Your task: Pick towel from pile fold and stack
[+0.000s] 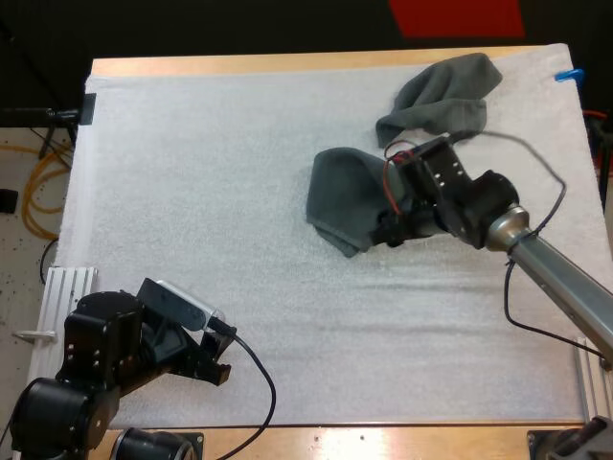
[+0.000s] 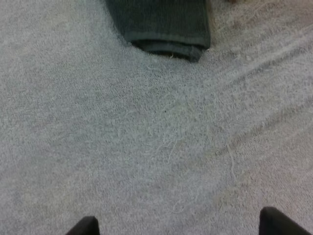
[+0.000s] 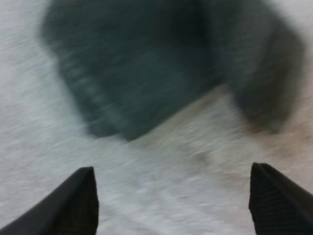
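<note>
Seemingly two: crumpled towel (image 1: 442,94), folded towel (image 1: 343,199). Left gripper (image 2: 178,226), right gripper (image 3: 171,198) agape.

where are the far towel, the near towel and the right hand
far towel (image 1: 445,91), high view, its crumpled middle
near towel (image 1: 343,196), high view, its flat middle
right hand (image 3: 172,169), right wrist view, between its fingertips

— Where does your high camera look from?
— Above my near side, forward and down across the whole mat (image 1: 239,192). My wrist cameras ride low, close over it. All three catch the mid-mat towel (image 1: 343,196).
</note>
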{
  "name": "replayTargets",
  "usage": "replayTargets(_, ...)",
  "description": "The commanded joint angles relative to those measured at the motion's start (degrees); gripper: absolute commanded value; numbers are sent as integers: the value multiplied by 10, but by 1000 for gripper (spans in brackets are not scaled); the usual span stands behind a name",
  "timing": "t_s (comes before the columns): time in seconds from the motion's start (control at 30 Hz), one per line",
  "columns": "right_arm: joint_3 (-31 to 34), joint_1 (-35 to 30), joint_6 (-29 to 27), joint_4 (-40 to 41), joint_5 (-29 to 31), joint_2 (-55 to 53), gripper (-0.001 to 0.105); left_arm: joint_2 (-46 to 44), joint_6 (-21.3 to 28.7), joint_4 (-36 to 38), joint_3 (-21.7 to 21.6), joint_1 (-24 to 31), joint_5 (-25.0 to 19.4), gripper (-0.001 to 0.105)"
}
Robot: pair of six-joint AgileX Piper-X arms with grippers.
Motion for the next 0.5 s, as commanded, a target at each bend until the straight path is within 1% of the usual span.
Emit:
replayTargets(0.0,2,-1,18,-6,-33,8,62,0,-5,-6,1,-2,5,62)
replayTargets(0.23,2,-1,66,-44,-89,89,62,0,-5,-6,1,-2,5,62)
replayTargets(0.47,2,-1,81,-79,-94,153,62,0,-5,-6,1,-2,5,62)
